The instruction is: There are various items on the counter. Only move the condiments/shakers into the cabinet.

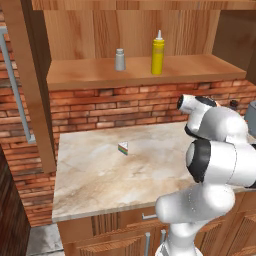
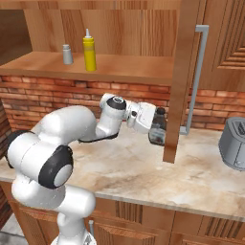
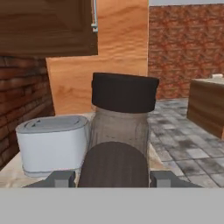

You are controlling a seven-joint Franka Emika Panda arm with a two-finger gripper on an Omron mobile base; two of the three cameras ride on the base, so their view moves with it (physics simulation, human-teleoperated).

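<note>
Cabinet (image 1: 135, 75), wood-grain plank shelf, sits above and behind the gripper (image 2: 154, 125); its open door (image 2: 174, 81) hangs just beside it. Beige veined counter (image 2: 143, 174) lies below, white toaster (image 3: 52, 142) just past the hand. Yellow squeeze bottle (image 1: 158, 53) and grey shaker (image 1: 120, 59) are already shelved. Dark bottle (image 3: 121, 127), black cap, ribbed translucent body, sits clamped between the fingers (image 3: 164, 178). Next, judged: lift clear of door, raise to shelf. Rainbow wedge (image 1: 123, 148) stays.
</note>
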